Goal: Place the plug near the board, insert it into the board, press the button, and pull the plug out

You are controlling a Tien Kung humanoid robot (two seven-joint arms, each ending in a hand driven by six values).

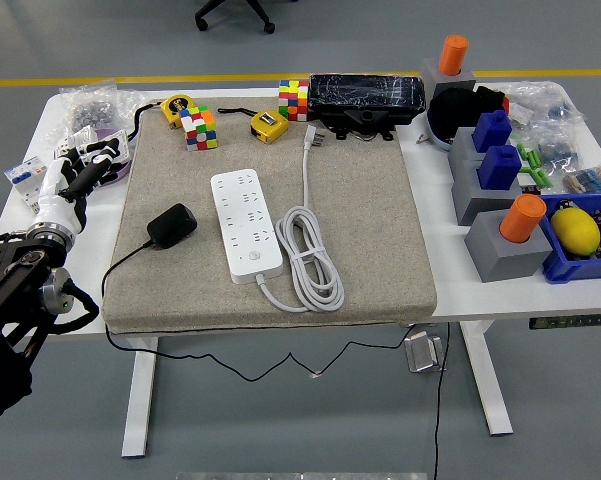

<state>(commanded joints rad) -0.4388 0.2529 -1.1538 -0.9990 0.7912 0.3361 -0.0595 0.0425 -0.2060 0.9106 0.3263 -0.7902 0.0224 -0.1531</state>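
A black plug adapter (171, 225) lies on the grey mat, left of the white power strip (246, 225); its thin black cable runs off the mat's front left edge. The strip's round button (253, 255) is near its front end, and its white cord (310, 256) is coiled to the right. My left hand (72, 180) hovers over the table's left edge, well left of the plug, fingers relaxed and holding nothing. The right arm is out of view.
Rubik's cubes (198, 127) and yellow tape measures (269, 124) line the mat's far edge, with a black device (366, 98) beside them. Grey blocks with orange and blue pegs (500, 170) and a blue bin with a lemon (576, 230) fill the right side. Bagged parts (95, 108) sit far left.
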